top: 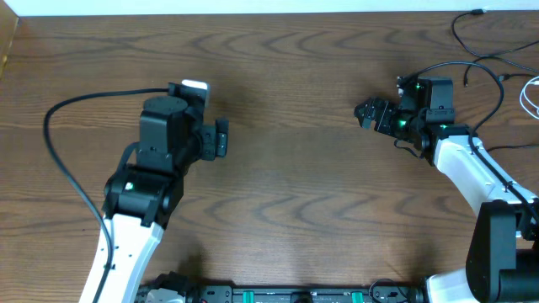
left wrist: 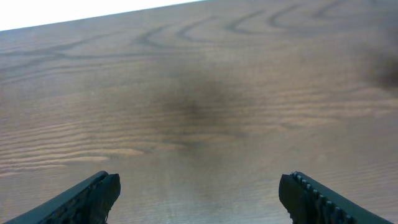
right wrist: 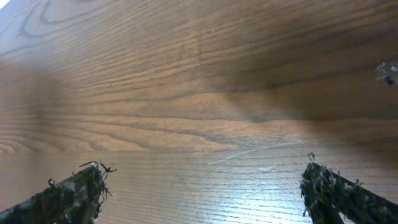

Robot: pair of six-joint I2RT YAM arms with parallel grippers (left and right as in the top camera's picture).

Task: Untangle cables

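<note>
The cables lie at the far right of the table in the overhead view: thin black cords (top: 493, 57) curve in loops near the back right corner, and a white cord (top: 530, 94) shows at the right edge. My right gripper (top: 365, 114) is open and empty, left of the cords and pointing away from them. My left gripper (top: 222, 138) is open and empty at the left middle of the table, far from the cords. The left wrist view shows open jaws (left wrist: 199, 186) over bare wood. The right wrist view shows open jaws (right wrist: 202, 177) over bare wood. No cord shows in either wrist view.
The wooden table (top: 295, 194) runs across the whole view. A thick black arm cable (top: 52, 126) loops out to the left of the left arm. The white right arm (top: 472, 164) reaches in from the lower right, just below the cords.
</note>
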